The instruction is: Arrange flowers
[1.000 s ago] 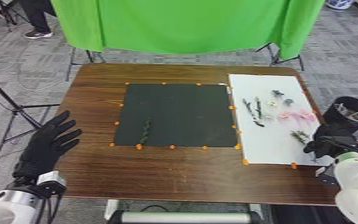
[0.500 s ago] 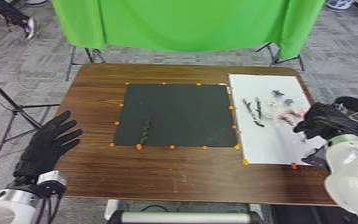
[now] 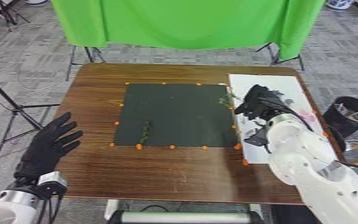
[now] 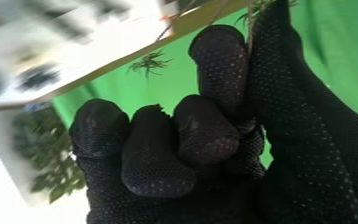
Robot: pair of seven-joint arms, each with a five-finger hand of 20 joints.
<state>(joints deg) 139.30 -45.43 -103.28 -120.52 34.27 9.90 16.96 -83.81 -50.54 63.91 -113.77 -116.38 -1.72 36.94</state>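
At the lower left of the frame, the left robot hand (image 3: 47, 147) is positioned beside the near left part of the brown surface (image 3: 158, 175), with its fingers extended and spread and with nothing held. The right arm (image 3: 304, 150) is routed from the lower right of the frame toward the center right. A dark mat (image 3: 180, 112) is laid on the surface, left of a white sheet (image 3: 260, 80), and orange markers (image 3: 172, 147) are spaced along the mat's edges. On the lower left part of the mat, one leafy sprig (image 3: 146, 131) is laid lengthwise, well apart from the right robot hand (image 3: 262, 102), which is located over the white sheet. Pink flowers (image 3: 309, 118) are placed on the sheet at the right of the frame and are partly hidden by the right arm. Near the right edge of the frame, pale items are contained in a black bin (image 3: 334, 120); their type cannot be told. In the right wrist view, the right robot hand (image 4: 220, 165) is seen partly closed, with fingers curled and a thin stem held between thumb and finger. Green foliage (image 3: 226, 100) is carried at that hand, over the mat's right edge; whether the mat is touched cannot be told. At the top of the frame, a green cloth (image 3: 184, 25) is hung beyond the surface.
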